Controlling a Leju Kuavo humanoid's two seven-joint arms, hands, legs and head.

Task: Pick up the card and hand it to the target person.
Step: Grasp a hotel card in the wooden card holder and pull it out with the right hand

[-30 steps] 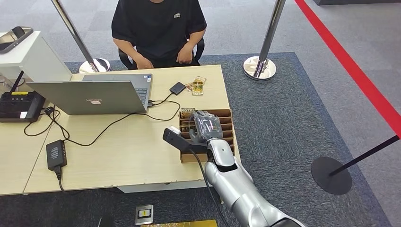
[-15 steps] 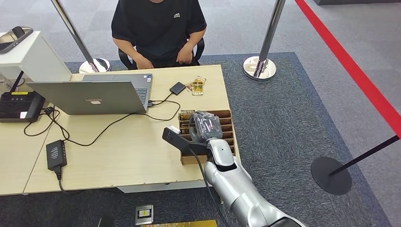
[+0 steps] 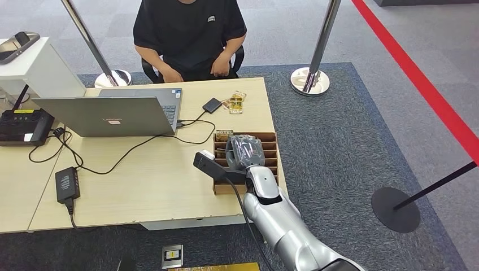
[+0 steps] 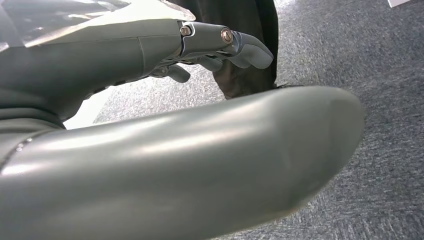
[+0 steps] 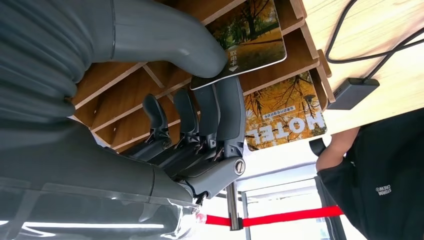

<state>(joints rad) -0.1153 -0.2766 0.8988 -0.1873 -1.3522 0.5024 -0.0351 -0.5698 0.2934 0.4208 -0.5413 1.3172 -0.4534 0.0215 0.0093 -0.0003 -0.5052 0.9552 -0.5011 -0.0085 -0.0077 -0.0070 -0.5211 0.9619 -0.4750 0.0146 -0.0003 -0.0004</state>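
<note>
Nearest us, our left hand [image 4: 220, 47] hangs low over the carpet with its fingers loosely apart, grasping nothing. Our right hand [image 3: 244, 151] sits over the wooden rack [image 3: 270, 148] at the bench's near right corner, and over the last second it has stayed essentially still over the same slots. In the right wrist view the thumb and fingers [image 5: 227, 112] pinch the edge of a card [image 5: 252, 35] printed with autumn trees, so we judge the grasp made, with the card at the rack and not yet lifted clear; pulling it out and carrying it across comes next. We count two cards at the rack in that view: the pinched one and a second card [image 5: 282, 120] marked HOTEL in the slot beyond. Farther on the bench [image 3: 152, 180] lie one laptop [image 3: 107, 116], one small black hub [image 3: 212, 105] and more cards [image 3: 236, 103] too small to count. One person [image 3: 189, 34] sits behind, flanked by two posts.
</note>
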